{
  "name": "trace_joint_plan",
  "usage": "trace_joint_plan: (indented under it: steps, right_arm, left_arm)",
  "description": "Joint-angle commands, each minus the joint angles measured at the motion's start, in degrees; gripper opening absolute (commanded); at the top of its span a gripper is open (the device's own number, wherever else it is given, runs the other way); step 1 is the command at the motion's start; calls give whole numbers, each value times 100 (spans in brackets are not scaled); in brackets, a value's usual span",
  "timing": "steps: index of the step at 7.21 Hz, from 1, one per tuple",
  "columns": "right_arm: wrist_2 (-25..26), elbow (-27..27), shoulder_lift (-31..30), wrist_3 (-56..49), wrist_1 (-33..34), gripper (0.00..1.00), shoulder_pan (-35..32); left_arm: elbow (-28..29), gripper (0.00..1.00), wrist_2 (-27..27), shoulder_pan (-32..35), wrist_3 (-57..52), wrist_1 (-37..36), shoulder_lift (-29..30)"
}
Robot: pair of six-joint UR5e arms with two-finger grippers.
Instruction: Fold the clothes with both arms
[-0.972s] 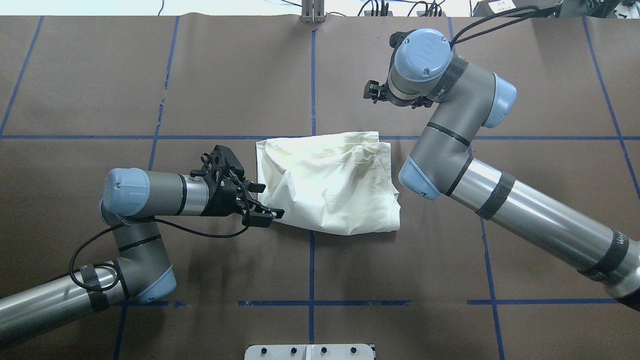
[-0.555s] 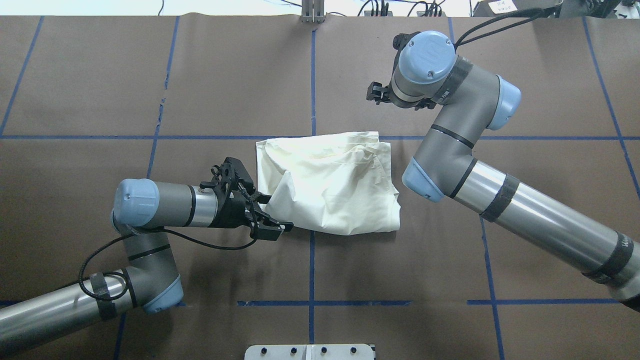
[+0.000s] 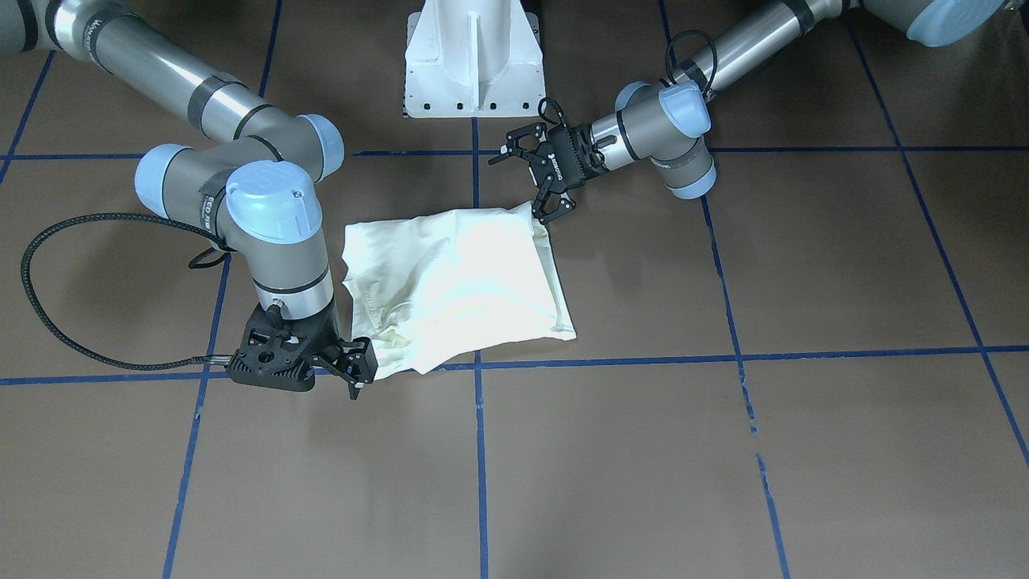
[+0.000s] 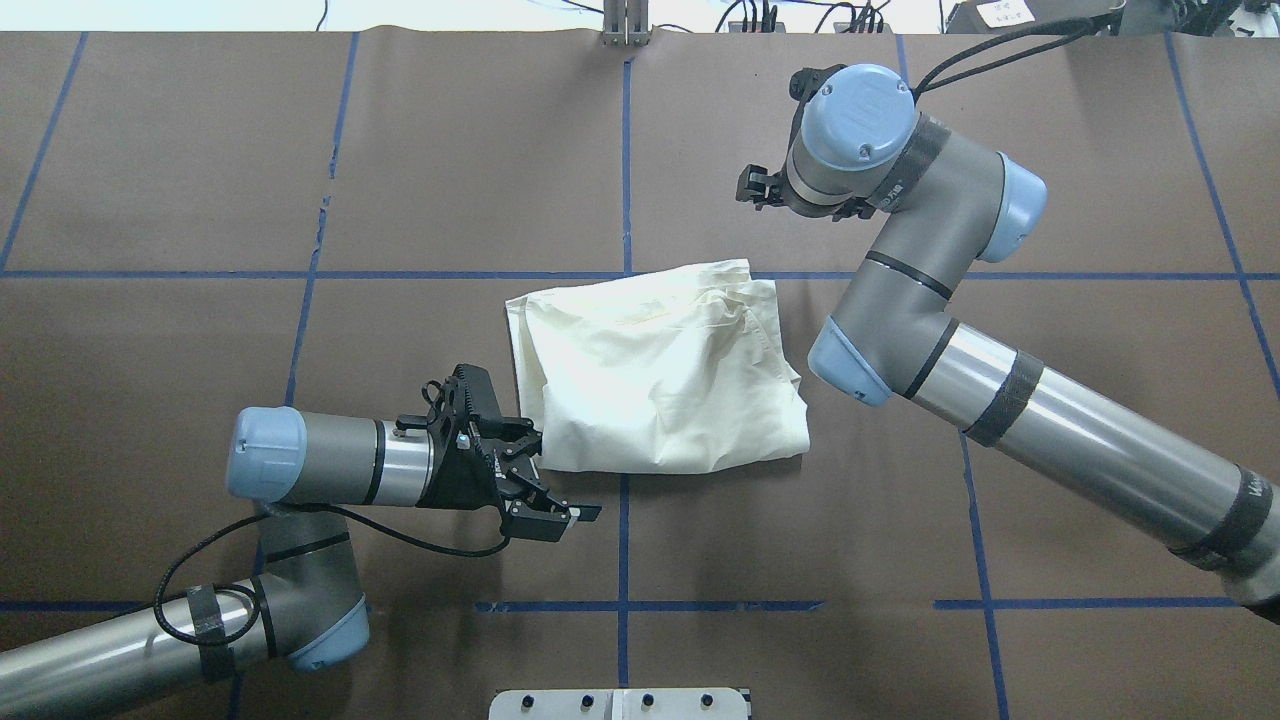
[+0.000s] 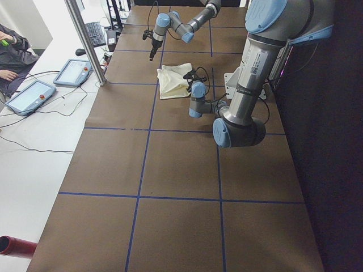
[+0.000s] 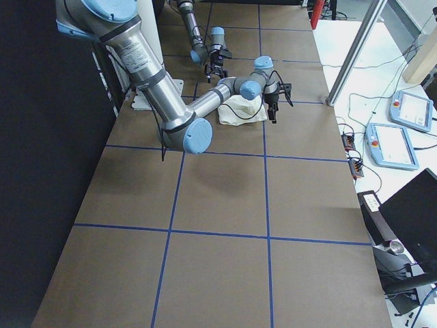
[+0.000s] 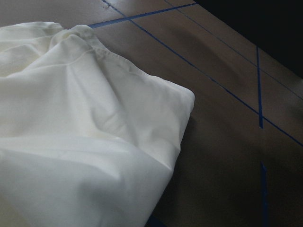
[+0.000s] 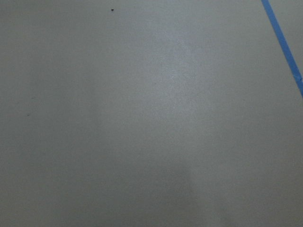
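Logged the left pincer (image 4: 565,475) released: jaws spread wide, grasping nothing, low over the table (image 4: 200,400), just beside the near-left corner of the T-shirt (image 4: 660,380). A second ago had it farther in, pressed up against the shirt's slanting left edge; since then swung toward the near side and come off the cloth. Apparently dragged that edge along on the way.

Found the T-shirt mid-table, a compact cream bundle, plain side up, no print showing. Noted a changed outline: near-left corner filled out and squarer, near edge almost straight, against a cut-off diagonal before. Still rumpled in the far-right layers.

Spotted the right pincer (image 4: 755,190) hanging raised beyond the shirt's far-right corner, not touching the cloth, with only bare table in its wrist view. Jaws spread wide. Hardly moved in that second, a touch rightward at most.

Judged one straightening step finished and the bundle tidier, with both pincers off the cloth. Judged the folding close to done, short of a smoothing pass or one more fold.
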State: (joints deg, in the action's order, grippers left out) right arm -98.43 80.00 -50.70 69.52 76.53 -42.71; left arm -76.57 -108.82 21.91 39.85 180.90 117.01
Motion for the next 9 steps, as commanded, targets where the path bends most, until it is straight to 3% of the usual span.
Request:
trace_joint_plan:
  steps: [1,5,6,7,8,9]
  right_arm:
    - [8,-2,-19,0,-7,100,0]
    - [-1,7,-10,0,-7,100,0]
    - [-9,7,-19,0,-16,100,0]
    - [-9,16,-10,0,-16,100,0]
    - [-18,24,-10,0,-16,100,0]
    - [-18,59,-19,0,-7,100,0]
  left_arm:
    - [-8,100,-78,-38,40,191,-47]
    - [-323,100,-1086,365,752,473,-669]
    - [-637,100,-1106,401,1161,447,-845]
    - [-910,100,-1046,401,2601,411,-803]
    - [-965,100,-610,401,3390,394,-725]
    - [-913,100,230,349,4041,367,-567]
